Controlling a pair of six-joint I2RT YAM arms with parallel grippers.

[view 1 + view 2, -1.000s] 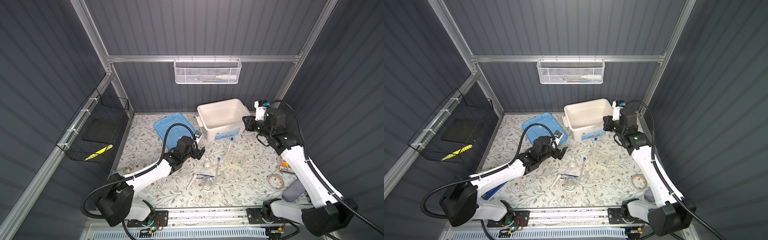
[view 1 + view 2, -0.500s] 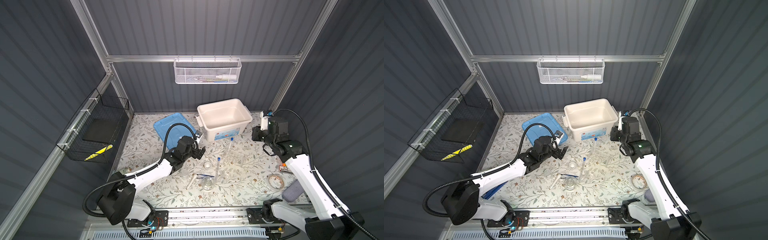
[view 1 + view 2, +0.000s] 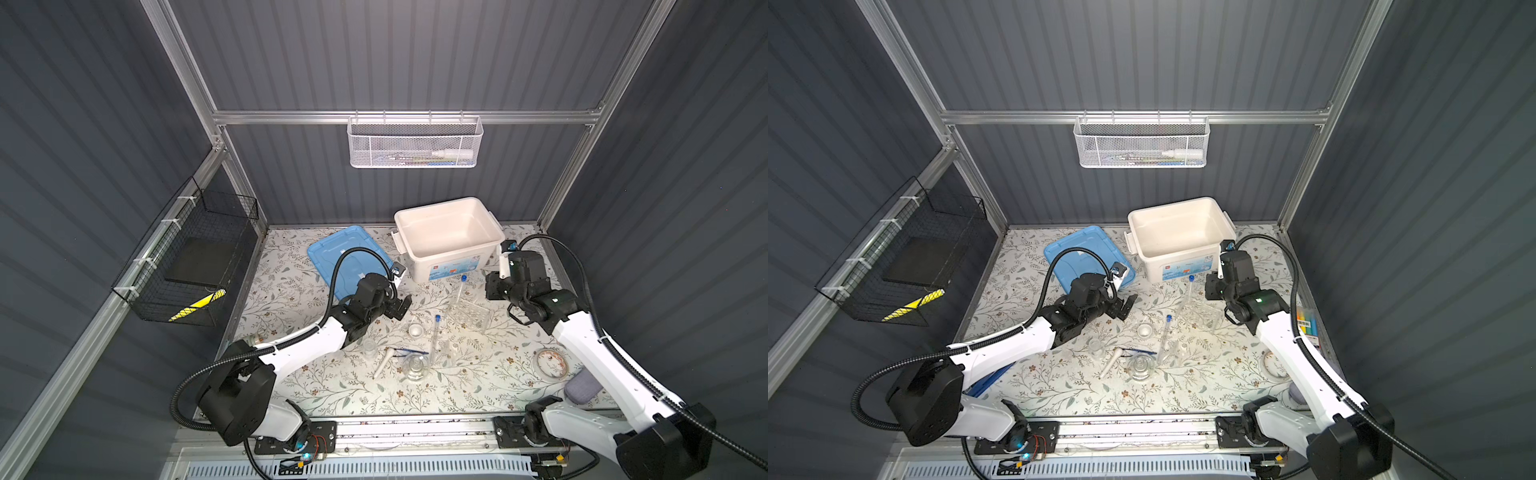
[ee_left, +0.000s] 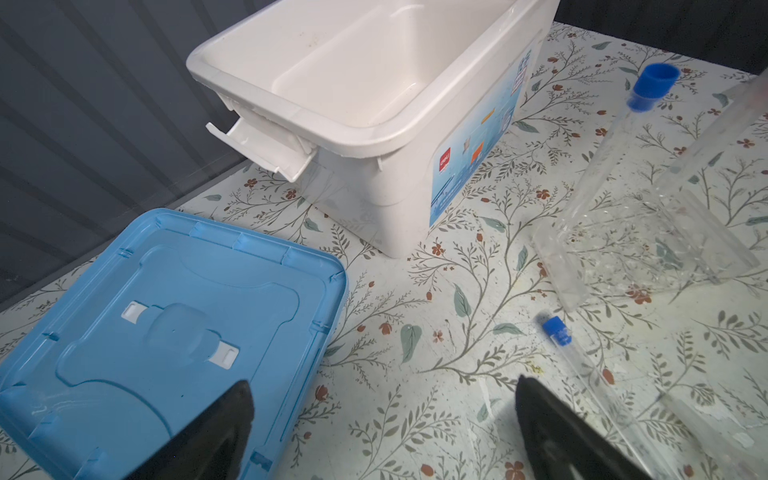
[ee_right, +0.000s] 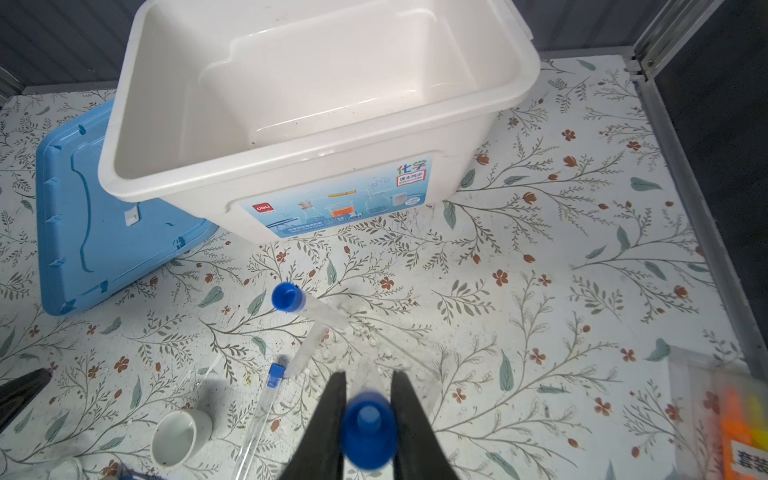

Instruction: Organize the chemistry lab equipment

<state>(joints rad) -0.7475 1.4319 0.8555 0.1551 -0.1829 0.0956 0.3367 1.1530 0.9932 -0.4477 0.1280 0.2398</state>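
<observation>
A long clear blue-capped test tube (image 5: 369, 432) is gripped in the narrowed jaws of the right gripper (image 5: 369, 376). It is held above the floral-patterned table (image 3: 478, 386), near the clear plastic tube rack (image 3: 467, 316), before the open white plastic bin (image 3: 453, 264). Dark grey ribbed walls (image 3: 374, 62) enclose the table. The left gripper (image 4: 382, 415) is held with its jaws wide. Since a second ago, the right gripper has been lowered from beside the bin's near right corner.

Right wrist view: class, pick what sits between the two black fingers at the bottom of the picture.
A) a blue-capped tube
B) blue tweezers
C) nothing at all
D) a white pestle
A: a blue-capped tube sits gripped between the right arm's fingers, its round blue cap facing the camera.
</observation>
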